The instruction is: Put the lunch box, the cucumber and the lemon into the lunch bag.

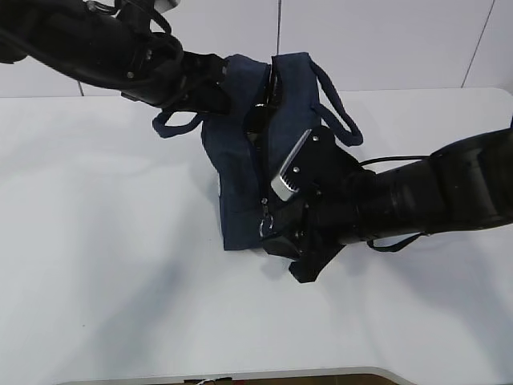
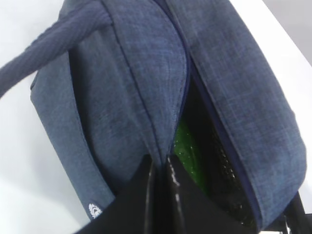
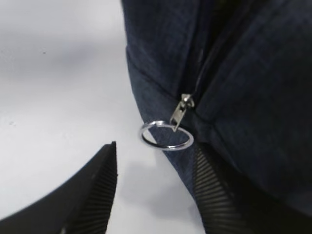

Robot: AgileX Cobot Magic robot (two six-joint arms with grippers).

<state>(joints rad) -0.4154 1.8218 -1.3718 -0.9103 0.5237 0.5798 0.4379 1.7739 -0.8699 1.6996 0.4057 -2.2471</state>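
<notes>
navy lunch bag upright, zipper open — green cucumber inside.

lunch bag: 1 | bag handles: 2 | ring pull: 1 | cucumber: 1 | arms: 2 | worktop: 1

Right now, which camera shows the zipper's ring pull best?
The right wrist view: the ring pull hangs sharp and close between the open right tool's fingers. The exterior view shows it only as a tiny glint; the left wrist view doesn't show it.
</notes>
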